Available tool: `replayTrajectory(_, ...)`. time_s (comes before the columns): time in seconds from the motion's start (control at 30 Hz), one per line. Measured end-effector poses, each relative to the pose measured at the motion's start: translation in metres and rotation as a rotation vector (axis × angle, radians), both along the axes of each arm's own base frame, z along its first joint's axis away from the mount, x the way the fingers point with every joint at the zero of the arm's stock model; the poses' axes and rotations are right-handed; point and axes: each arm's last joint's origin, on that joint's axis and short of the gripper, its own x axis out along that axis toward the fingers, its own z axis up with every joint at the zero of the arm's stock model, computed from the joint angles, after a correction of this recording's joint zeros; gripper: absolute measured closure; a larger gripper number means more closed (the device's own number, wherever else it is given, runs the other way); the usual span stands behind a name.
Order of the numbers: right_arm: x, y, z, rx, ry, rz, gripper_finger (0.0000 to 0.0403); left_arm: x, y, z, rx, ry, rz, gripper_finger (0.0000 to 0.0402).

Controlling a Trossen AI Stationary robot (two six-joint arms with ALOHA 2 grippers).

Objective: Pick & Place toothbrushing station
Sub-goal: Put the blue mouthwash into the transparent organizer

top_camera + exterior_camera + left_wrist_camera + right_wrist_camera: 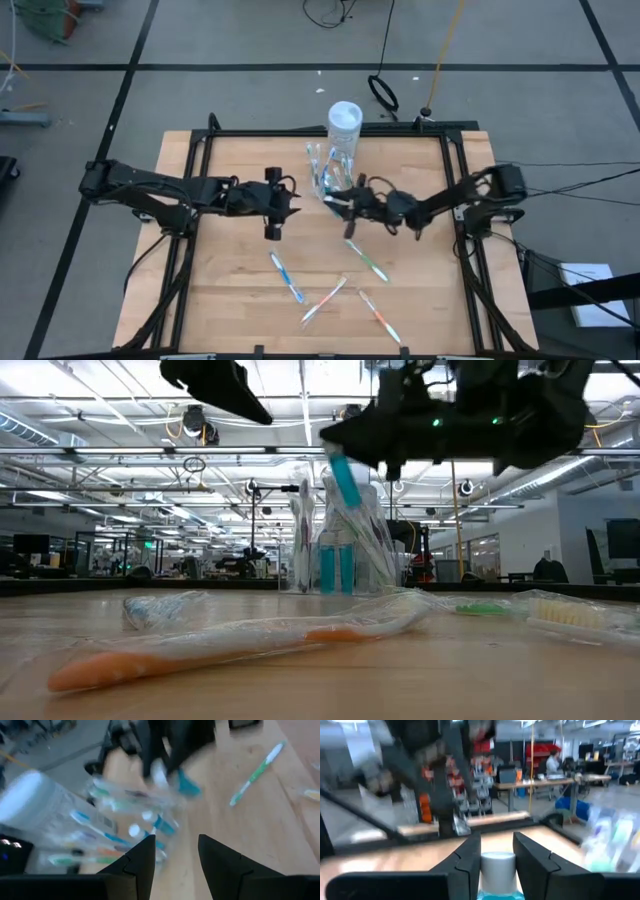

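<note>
Standing upright, clear toothbrushing station (toothbrushes inside).

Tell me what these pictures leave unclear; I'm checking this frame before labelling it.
- Clear holder: high view, whether the right gripper's tube tip is already inside; the gripper overlaps it.
- Teal tube: right wrist view, cut off by the bottom edge.
- Brushes in the holder: left wrist view, too blurred to count.
- Left gripper: low view, cut off by the top edge.

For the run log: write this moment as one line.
right gripper: shut on white-capped teal tube, beside clear holder | left gripper: open, empty, left of holder | loose toothbrushes on table
</note>
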Motion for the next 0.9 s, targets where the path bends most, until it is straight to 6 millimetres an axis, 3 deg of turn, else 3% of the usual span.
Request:
replayTrajectory(0.13,0.03,-0.007,-0.009,-0.037,0.03,-0.032,0.0313,0.001,0.002,-0.002,0.078,0.033,-0.047,0.025)
replayTrajectory(0.3,0.054,-0.023,-0.014,-0.044,0.049,-0.109,0.0314,0.003,0.005,-0.004,0.174,0.065,-0.1,0.025)
replayTrajectory(0.6,0.052,-0.038,-0.014,-0.187,0.17,-0.431,0.0314,0.001,0.019,0.001,0.221,0.049,0.048,0.025)
replayTrajectory(0.8,0.051,-0.031,-0.015,-0.212,0.2,-0.482,0.0314,0.001,0.027,0.0,0.21,0.051,0.09,0.025)
replayTrajectory(0.9,0.051,-0.03,-0.02,-0.146,0.213,-0.467,0.0314,0.001,0.029,0.0,0.181,0.04,0.118,0.025)
